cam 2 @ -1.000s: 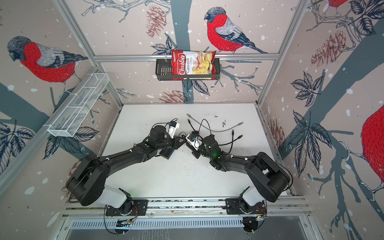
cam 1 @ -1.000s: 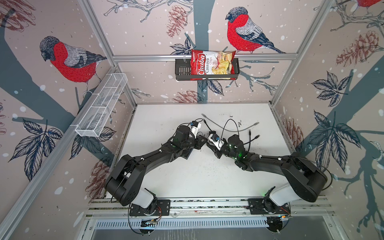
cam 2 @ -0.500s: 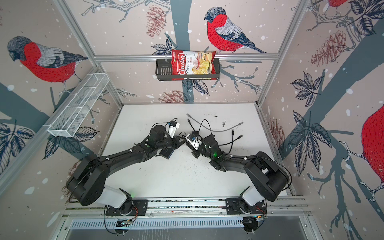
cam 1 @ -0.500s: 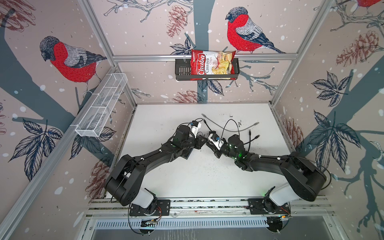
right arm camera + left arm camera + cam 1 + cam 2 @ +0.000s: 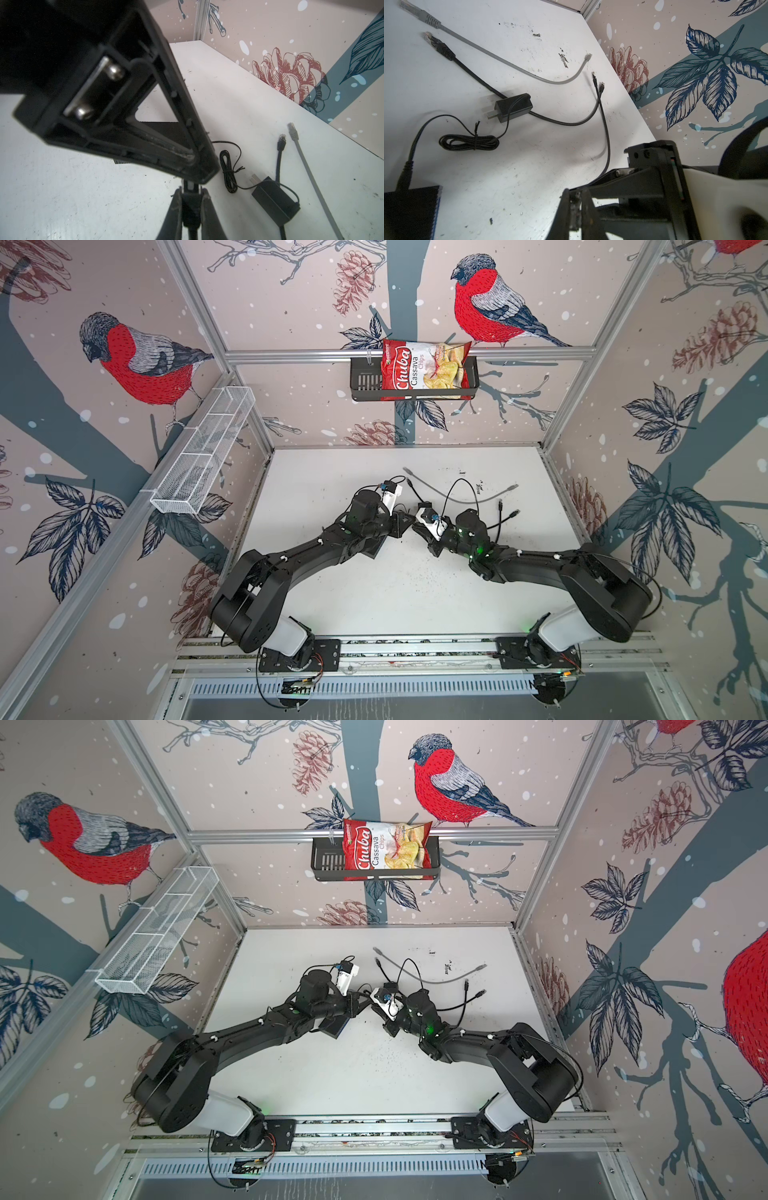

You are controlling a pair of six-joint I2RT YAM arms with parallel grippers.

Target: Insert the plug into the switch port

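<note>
Over the middle of the table my two grippers meet tip to tip. My right gripper (image 5: 190, 191) is shut on the black boot of the plug (image 5: 190, 205), whose cable trails back. The plug's clear tip (image 5: 575, 205) sits between the fingertips of my left gripper (image 5: 576, 192). Those jaws stand barely apart, with a sliver of light beside the tip. The switch, a flat black box (image 5: 411, 214), lies under the left arm (image 5: 334, 1027) with a power cord plugged in. The switch port itself does not show.
A small black power adapter (image 5: 513, 107) with a bundled cord (image 5: 227, 170) lies just past the grippers. A grey cable (image 5: 307, 166) and black network cables (image 5: 280, 149) sprawl toward the back right. A chips bag (image 5: 424, 369) sits in a wall basket.
Both arms stay in place, tip to tip. No shift shows in the top views.
</note>
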